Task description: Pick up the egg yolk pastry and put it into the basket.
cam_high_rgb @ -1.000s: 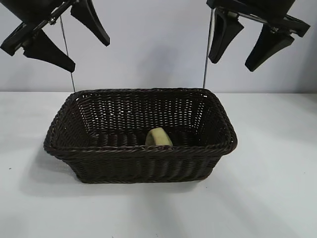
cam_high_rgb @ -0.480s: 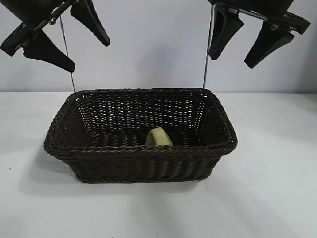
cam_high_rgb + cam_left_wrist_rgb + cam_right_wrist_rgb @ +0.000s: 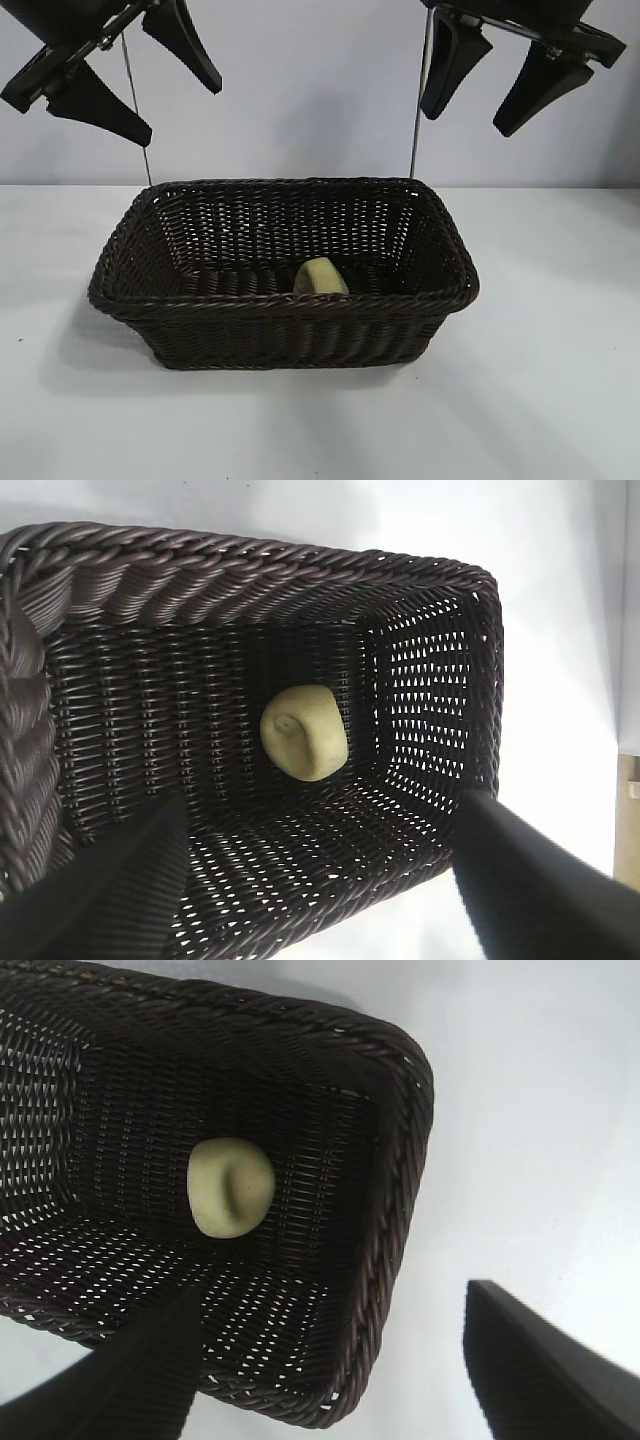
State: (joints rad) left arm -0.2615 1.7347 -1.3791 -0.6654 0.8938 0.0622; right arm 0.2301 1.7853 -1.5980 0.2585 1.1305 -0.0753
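compared with the frame one second earlier, the right gripper (image 3: 507,72) sits very slightly higher at the 1 o'clock corner of the exterior view; against the frame half a second earlier nothing has shifted. the left gripper (image 3: 140,70) is unchanged at the 11 o'clock corner. both grippers hang high above the white table (image 3: 560,380), fingers spread wide apart and holding nothing.

the basket (image 3: 285,300), dark brown woven wicker with a braided rim and sloping sides, stands on the table at the centre of the exterior view, in the same place as before. it contains a single item: the egg yolk pastry (image 3: 319,277), pale yellow and rounded, resting on the basket floor just right of centre and close to the near wall, whose rim hides its lower part. the left wrist view shows the pastry (image 3: 303,731) lying apart from the basket's walls (image 3: 430,710); the right wrist view shows its shallow dent (image 3: 231,1189).
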